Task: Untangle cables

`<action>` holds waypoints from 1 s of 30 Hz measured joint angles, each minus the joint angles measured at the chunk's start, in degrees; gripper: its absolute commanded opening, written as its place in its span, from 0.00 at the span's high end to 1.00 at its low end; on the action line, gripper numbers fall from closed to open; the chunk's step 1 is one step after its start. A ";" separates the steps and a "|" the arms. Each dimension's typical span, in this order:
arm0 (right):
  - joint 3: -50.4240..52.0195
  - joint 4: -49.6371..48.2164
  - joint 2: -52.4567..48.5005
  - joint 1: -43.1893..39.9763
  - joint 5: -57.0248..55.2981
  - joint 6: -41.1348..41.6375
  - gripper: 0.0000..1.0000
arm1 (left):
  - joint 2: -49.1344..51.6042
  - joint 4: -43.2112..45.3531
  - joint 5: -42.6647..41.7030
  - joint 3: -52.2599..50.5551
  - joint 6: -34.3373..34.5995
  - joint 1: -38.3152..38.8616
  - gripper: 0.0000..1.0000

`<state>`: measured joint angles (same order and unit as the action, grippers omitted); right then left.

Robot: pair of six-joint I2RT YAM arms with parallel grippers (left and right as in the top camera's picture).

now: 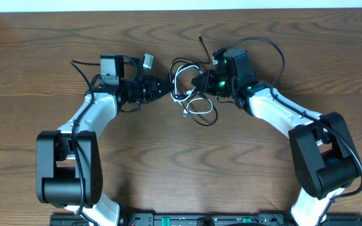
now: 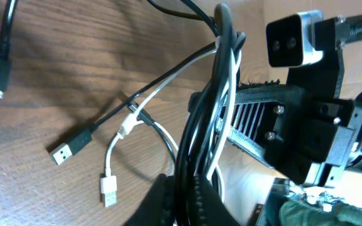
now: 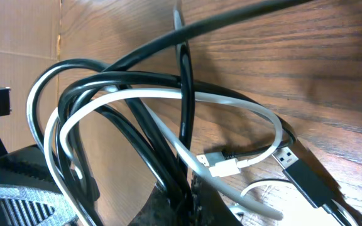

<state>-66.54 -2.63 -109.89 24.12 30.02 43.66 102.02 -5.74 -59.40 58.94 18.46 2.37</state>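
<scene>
Cables [image 1: 180, 78] hang knotted above the tabletop [image 1: 168, 163] between my two hands. My left hand [image 1: 165, 88] and right hand [image 1: 198, 81] are both closed on them. I think nothing is pulled free yet.

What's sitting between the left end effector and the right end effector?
The tangled cables, white and black loops, fill that gap; the overhead view shows it.

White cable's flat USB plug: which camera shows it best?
Left wrist: the white USB plug lies unobstructed on the wooden table. Overhead shows only a speck; right wrist mainly the white cable in loops.
</scene>
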 measured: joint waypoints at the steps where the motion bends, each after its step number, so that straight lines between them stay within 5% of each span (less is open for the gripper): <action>1: 0.00 0.00 0.00 -0.02 0.02 0.00 0.99 | 0.00 0.02 0.07 0.00 -0.11 0.00 0.92; 18: 0.00 -0.07 0.00 -0.83 0.48 0.00 0.99 | 0.00 -0.50 0.72 0.00 -2.01 0.07 0.79; 30: 0.00 -1.11 0.00 -0.81 0.87 0.92 0.99 | 0.00 -3.50 3.06 0.00 -2.03 0.39 0.80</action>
<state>-66.54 -3.75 -109.89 23.31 30.89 44.58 102.02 -9.23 -56.34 58.94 16.43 2.76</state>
